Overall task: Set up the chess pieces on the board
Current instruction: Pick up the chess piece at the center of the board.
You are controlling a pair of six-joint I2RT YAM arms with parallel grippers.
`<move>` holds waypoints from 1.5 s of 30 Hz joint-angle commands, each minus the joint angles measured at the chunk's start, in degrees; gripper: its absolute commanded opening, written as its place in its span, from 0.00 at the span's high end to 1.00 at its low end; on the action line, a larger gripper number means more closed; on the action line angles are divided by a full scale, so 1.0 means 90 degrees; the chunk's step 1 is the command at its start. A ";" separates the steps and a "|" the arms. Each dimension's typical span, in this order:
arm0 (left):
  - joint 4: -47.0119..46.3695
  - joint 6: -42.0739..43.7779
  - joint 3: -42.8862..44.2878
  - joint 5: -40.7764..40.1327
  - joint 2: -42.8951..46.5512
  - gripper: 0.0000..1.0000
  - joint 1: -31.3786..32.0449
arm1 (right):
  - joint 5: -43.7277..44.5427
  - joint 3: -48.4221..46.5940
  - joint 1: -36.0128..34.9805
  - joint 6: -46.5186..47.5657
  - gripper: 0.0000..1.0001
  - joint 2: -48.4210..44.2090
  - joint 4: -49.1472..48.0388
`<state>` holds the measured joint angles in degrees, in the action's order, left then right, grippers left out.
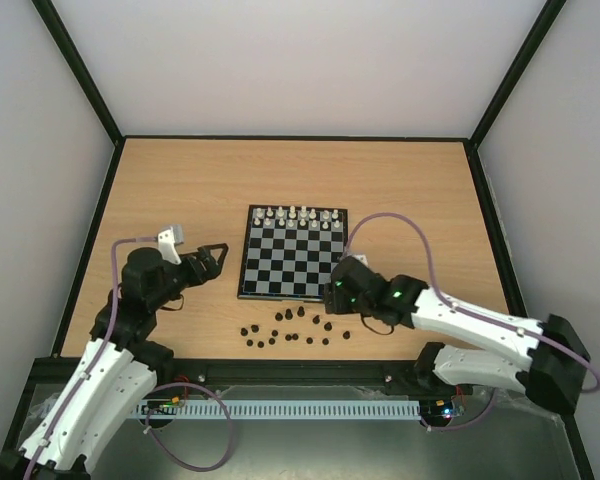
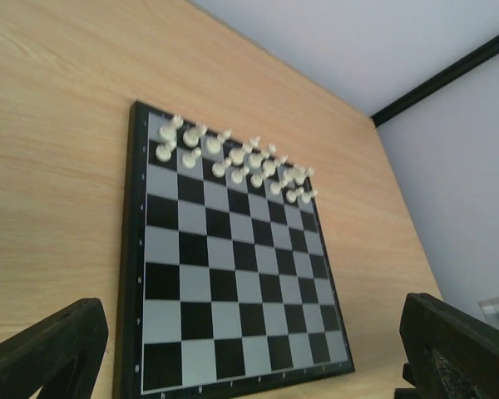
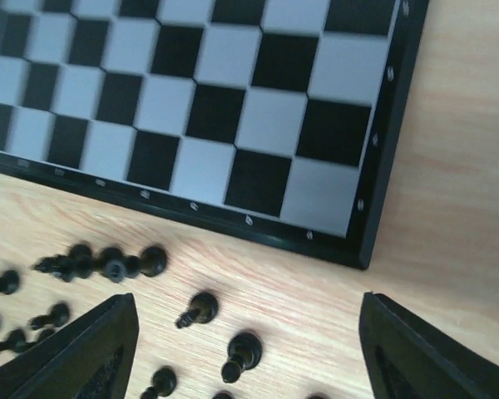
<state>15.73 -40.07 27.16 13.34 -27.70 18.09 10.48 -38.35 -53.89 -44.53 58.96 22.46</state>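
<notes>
1. Seen from above, a small chessboard lies flat at the centre of a wooden table.
2. White pieces stand in two rows along the board's upper edge.
3. Tiny black chess pieces are scattered on the table just below the board's lower edge, off the board. They stand upright.
4. The left gripper sits left of the board and points toward it. Its jaws are spread wide and hold nothing.
5. The right gripper hangs at the board's lower right corner, over the black pieces. In its wrist view its fingers stand apart in the bottom corners. Pieces stand on the table between them, and none is gripped.
</notes>
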 commanded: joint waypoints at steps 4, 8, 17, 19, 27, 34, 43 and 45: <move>0.0119 0.0097 0.0020 0.0692 -0.0721 0.01 0.0455 | 0.1362 -0.0068 -0.1327 -0.1416 0.40 0.0931 0.0934; 0.0107 0.0154 0.0116 0.0248 -0.0942 0.01 0.1049 | 0.1365 0.0178 -0.1669 -0.1795 0.45 0.0733 0.1034; 0.0147 0.0134 0.0341 -0.0621 -0.1551 0.01 0.1960 | 0.1112 0.0821 -0.1993 -0.2322 0.52 0.0223 0.1219; 0.0138 0.0105 0.0348 -0.0734 -0.1582 0.01 0.2038 | 0.1025 0.0944 -0.2023 -0.2344 0.55 0.0167 0.1125; 0.0252 0.0023 0.0303 -0.0998 -0.1616 0.01 0.2149 | 0.0958 0.1104 -0.2040 -0.2237 0.68 0.0243 0.0929; 0.0414 -0.0063 0.0202 -0.1179 -0.1385 0.01 0.2177 | 0.0910 0.1167 -0.2040 -0.2144 0.71 0.0367 0.0761; 0.0450 -0.0113 0.0176 -0.1267 -0.1302 0.01 0.2243 | 0.0863 0.1261 -0.2040 -0.2139 0.80 0.0358 0.0677; 0.0446 -0.0113 0.0181 -0.1268 -0.1324 0.01 0.2238 | 0.0875 0.1247 -0.2041 -0.2136 0.83 0.0382 0.0692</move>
<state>18.63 -40.58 28.56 2.68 -39.66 37.98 17.96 -27.94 -71.68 -63.42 61.82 27.73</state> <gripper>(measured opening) 0.991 0.194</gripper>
